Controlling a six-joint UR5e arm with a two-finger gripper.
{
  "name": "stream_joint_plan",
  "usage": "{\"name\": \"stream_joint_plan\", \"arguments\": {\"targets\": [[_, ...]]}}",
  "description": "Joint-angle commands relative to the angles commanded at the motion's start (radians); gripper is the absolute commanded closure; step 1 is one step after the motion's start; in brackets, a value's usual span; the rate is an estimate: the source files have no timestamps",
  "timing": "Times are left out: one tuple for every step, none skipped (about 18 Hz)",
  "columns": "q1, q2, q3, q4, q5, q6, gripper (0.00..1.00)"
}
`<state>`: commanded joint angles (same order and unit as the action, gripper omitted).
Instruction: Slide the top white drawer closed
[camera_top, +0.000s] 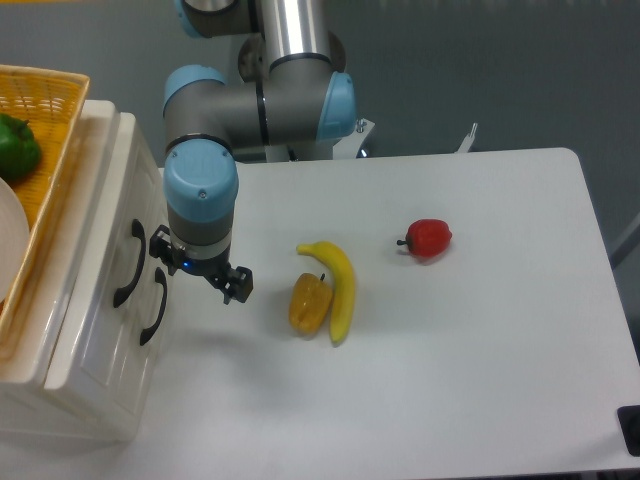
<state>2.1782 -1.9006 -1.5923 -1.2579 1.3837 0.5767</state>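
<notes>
The top white drawer (104, 210) is the upper glossy cream front of the cabinet at the left, with a black curved handle (129, 264). It looks nearly flush with the lower drawer front (128, 345), though I cannot tell whether it is fully in. My gripper (198, 268) hangs just right of the handles, pointing down at the table. Its fingers are spread, with nothing between them. The left finger (159, 245) is a small gap away from the top handle.
A yellow wicker basket (55, 150) with a green pepper (16, 145) sits on top of the cabinet. On the table lie a banana (338, 282), an orange-yellow pepper (309, 303) touching it, and a red pepper (429, 238) farther right.
</notes>
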Motion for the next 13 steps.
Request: {"name": "stream_joint_plan", "arguments": {"targets": [[0.017, 0.002, 0.000, 0.000, 0.000, 0.003, 0.00], [0.032, 0.003, 0.000, 0.002, 0.002, 0.009, 0.00], [0.044, 0.003, 0.002, 0.002, 0.005, 0.023, 0.00], [0.058, 0.008, 0.005, 0.002, 0.017, 0.040, 0.00], [0.074, 0.017, 0.009, 0.002, 0.028, 0.058, 0.00], [0.095, 0.023, 0.011, 0.002, 0.029, 0.077, 0.00], [0.118, 0.025, 0.015, 0.002, 0.029, 0.096, 0.00], [0.138, 0.025, 0.020, 0.002, 0.029, 0.126, 0.00], [0.159, 0.029, 0.023, 0.002, 0.037, 0.153, 0.00], [0.179, 0.031, 0.025, -0.001, 0.050, 0.173, 0.00], [0.196, 0.032, 0.026, 0.000, 0.060, 0.189, 0.00], [0.206, 0.032, 0.029, 0.000, 0.072, 0.207, 0.00], [0.212, 0.031, 0.031, 0.000, 0.093, 0.238, 0.00]]}}
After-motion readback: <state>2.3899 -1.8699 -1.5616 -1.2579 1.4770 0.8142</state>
